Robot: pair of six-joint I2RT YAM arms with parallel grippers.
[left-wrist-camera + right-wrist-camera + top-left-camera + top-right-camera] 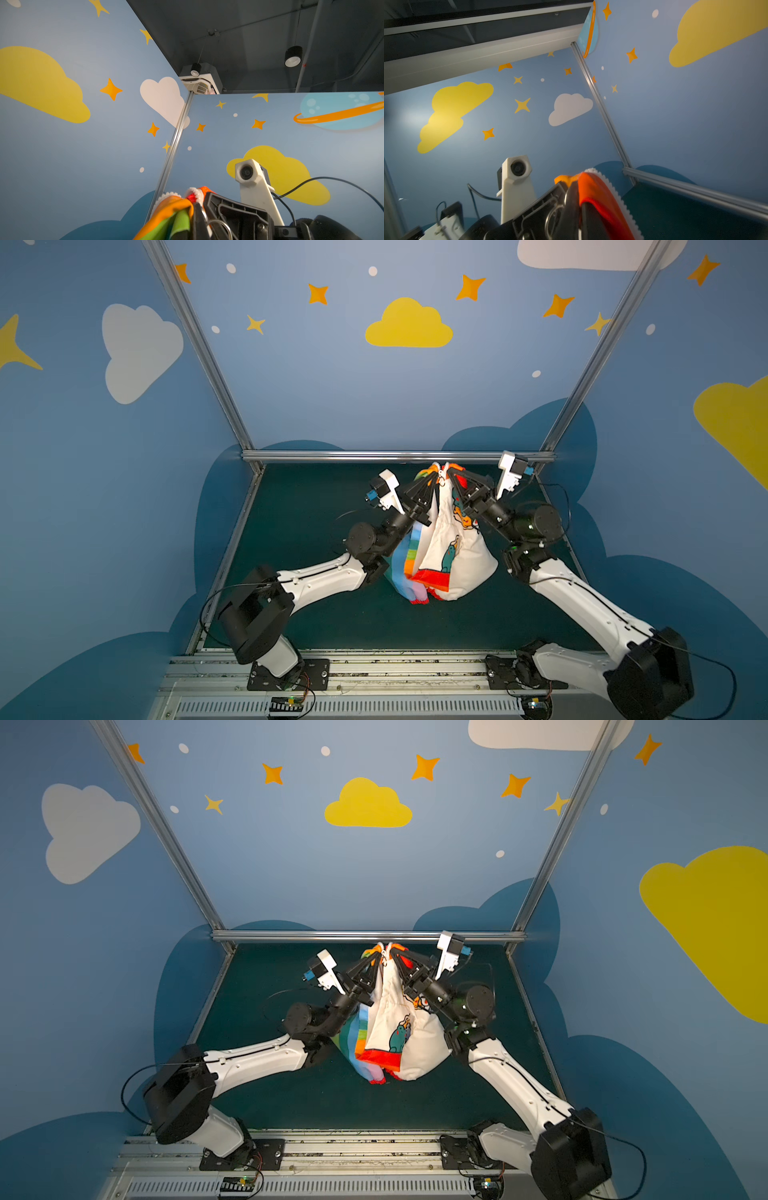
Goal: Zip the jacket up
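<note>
Worktop [332, 622]: dark green, mostly bare. Only the jacket's lower bulk rests on it, near the middle.

Arms: the left arm [320, 578] and right arm [582, 597] both reach forward and up from their bases. The elbows are spread wide and the forearms converge towards the far rail [291, 456]. The wrists are tipped so both wrist cameras look up at the walls and ceiling.

Jacket [449, 556]: it hangs as a gathered cone from a raised point between the two arms. The white printed panel sits towards the right arm and the rainbow stripes towards the left. A red-edged part is bunched on the worktop below.

Left end effector [434, 477]: clenched on an orange and green fold at the top.

Right end effector [451, 477]: clenched on a red-orange edge carrying white zipper teeth [616, 199]. The two tips sit just beside each other.

Progress (judgement): early. The two front edges look separately held and not meshed, and no closed run of zip shows anywhere. I cannot tell which end of the garment is uppermost, or where the slider is. Left to do: align the edges, seat the slider and draw it along the full front.
</note>
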